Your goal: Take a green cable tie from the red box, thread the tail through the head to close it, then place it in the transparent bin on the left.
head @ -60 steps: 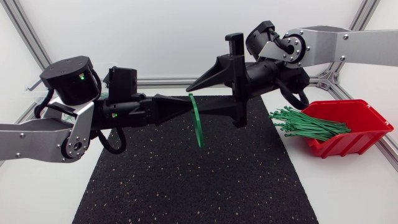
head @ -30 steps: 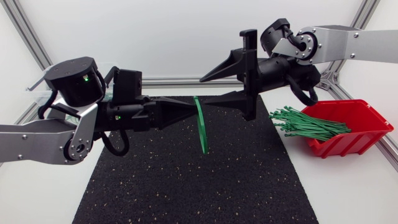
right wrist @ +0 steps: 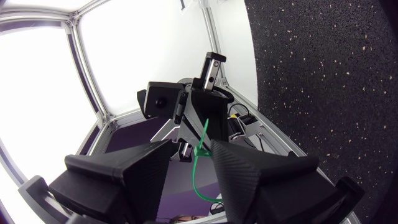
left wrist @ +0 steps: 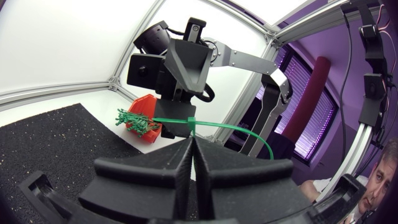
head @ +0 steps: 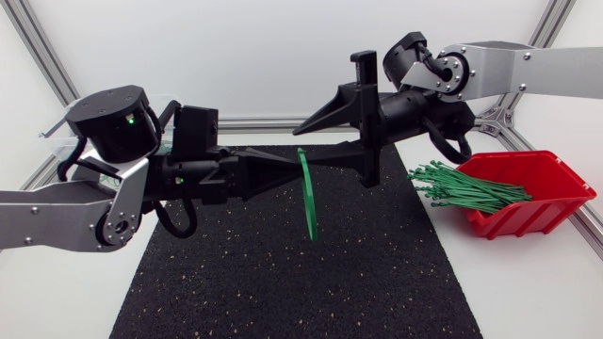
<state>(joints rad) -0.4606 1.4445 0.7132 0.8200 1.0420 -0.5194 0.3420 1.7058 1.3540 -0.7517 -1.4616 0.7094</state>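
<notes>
Green cable tie (head: 308, 202) gripped by left end effector (head: 292, 168), right end effector (head: 303, 143) spread

Up high over the middle it's crowded: left jaws and right jaws nose to nose, green cable tie (head: 307, 193) dangling between them. Underneath, the black mat (head: 283, 282) is free all over. Red box (head: 528, 217), ties sticking out, blocks the right side.

Over the middle of the mat (head: 283, 273), the left gripper (head: 294, 169) is pointing in from the left and the right gripper (head: 303, 146) from the right. A cable tie (head: 307, 193) is hanging pinched at the left gripper's tip, its upper end sitting between the right gripper's spread fingers. Right of the mat, a box (head: 542, 202) is sitting on the table (head: 528, 282) — a bundle of ties (head: 462, 186) is lying in it, jutting toward the mat.
</notes>
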